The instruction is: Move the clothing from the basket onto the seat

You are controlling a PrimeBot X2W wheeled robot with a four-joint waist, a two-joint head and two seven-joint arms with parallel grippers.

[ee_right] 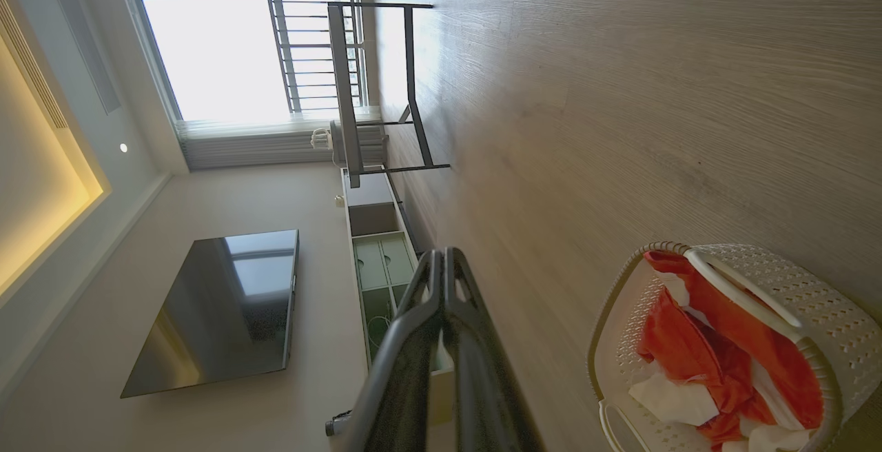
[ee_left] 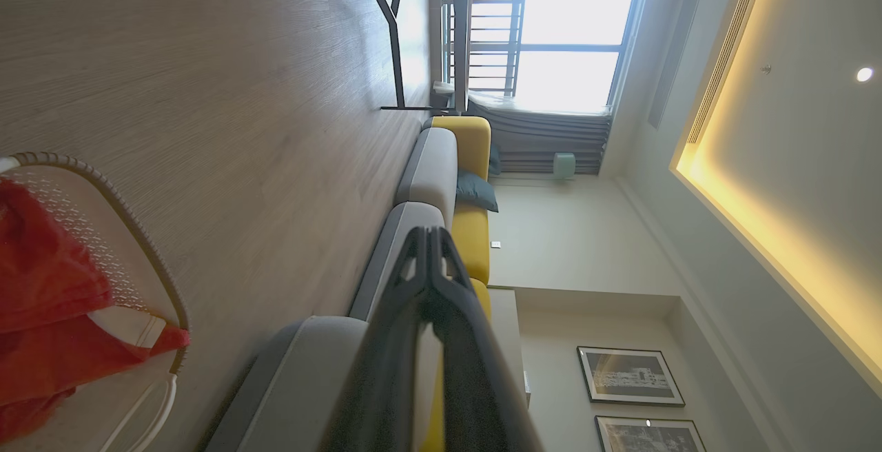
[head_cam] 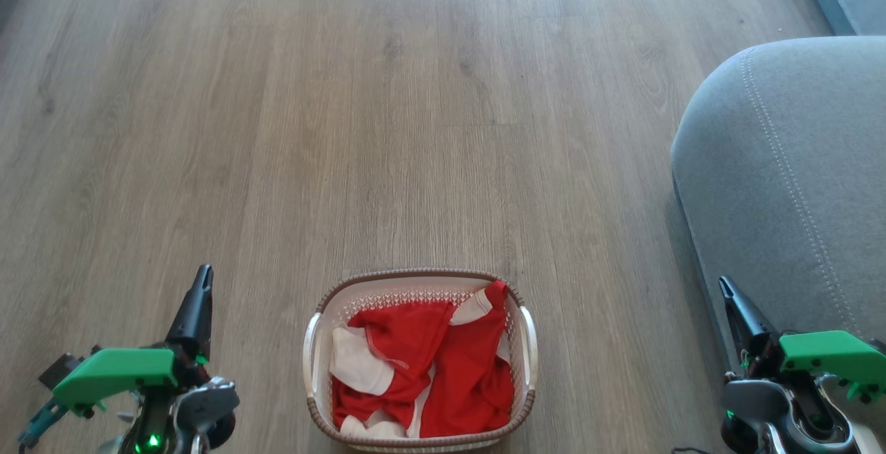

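Basket (head_cam: 415,275): sitting on the wood floor (head_cam: 346,129) right in front of the robot, between its two arms. It has a brown braided rim and a white handle on each side.
Clothes (head_cam: 443,364): red stuff with cream-white bits, all bunched up inside the basket (one red corner climbs up to the far rim on the robot's right side).
Seat (head_cam: 796,184): big grey cushion off to the robot's right, well apart from the basket, with pale double stitching running down it.
Left pincer (head_cam: 203,275): low on the robot's left, near the basket but not touching it. The fingers are pressed together tip to tip with nothing in them.
Right pincer (head_cam: 723,282): low on the right by the seat's near edge (can't tell if it's touching the fabric). It's clenched too, and empty.
Room: a yellow-and-grey sofa (ee_left: 472,231) runs toward a bright window (ee_left: 572,25), and there's a black TV (ee_right: 220,307) on the opposite wall.
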